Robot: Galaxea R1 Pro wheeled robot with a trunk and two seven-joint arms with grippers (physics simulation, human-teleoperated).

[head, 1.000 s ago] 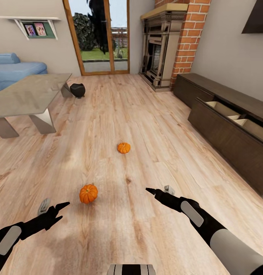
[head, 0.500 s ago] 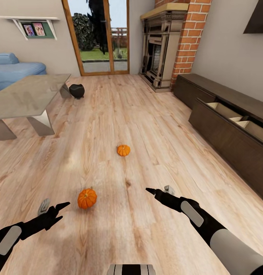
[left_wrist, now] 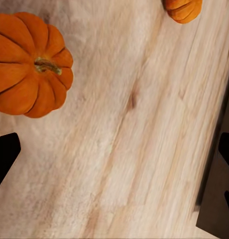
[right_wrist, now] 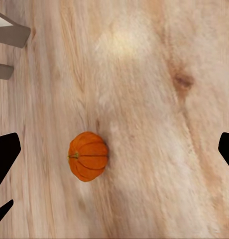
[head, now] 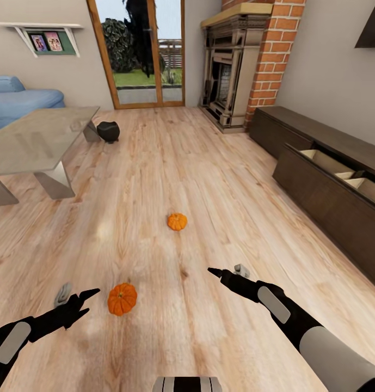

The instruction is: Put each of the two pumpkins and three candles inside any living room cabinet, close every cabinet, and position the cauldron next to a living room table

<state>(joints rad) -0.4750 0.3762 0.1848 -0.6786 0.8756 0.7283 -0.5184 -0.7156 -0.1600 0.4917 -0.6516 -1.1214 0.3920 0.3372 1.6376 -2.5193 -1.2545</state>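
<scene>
Near pumpkin [head: 122, 298] on the wooden floor [head: 209, 179], at about 7 o'clock in the head view, just beside the left gripper [head: 78, 304]; same pumpkin [left_wrist: 30, 63] large in the left wrist view, stem up, outside the finger span. Far pumpkin [head: 177, 221] near centre, well apart from both grippers; seen also at the top right edge of the left wrist view.

Left gripper: jaws spread, nothing held. Right gripper [head: 226, 271] at 5 o'clock: jaws spread, nothing held.

Progress, judged: neither pumpkin stowed. Cabinet [head: 329, 185] along the wall at 3 o'clock, one drawer [head: 339, 173] pulled out, pale compartments showing; closing not yet done. Cauldron [head: 108, 132] at 11 o'clock, on the floor close beside the far corner of the coffee table [head: 35, 139]; likely already satisfies "next to", though contact or gap not resolvable. Left to do: both pumpkins, candles unaccounted for, drawer shut.

Hard to make out: drawer interior mostly hidden behind its own front and cut by the frame edge at 3 o'clock, so contents unknown. Table cut at 9 o'clock. Blue sofa [head: 18, 98] behind it partly out of frame. Fireplace [head: 231, 71] at 1 o'clock.
</scene>
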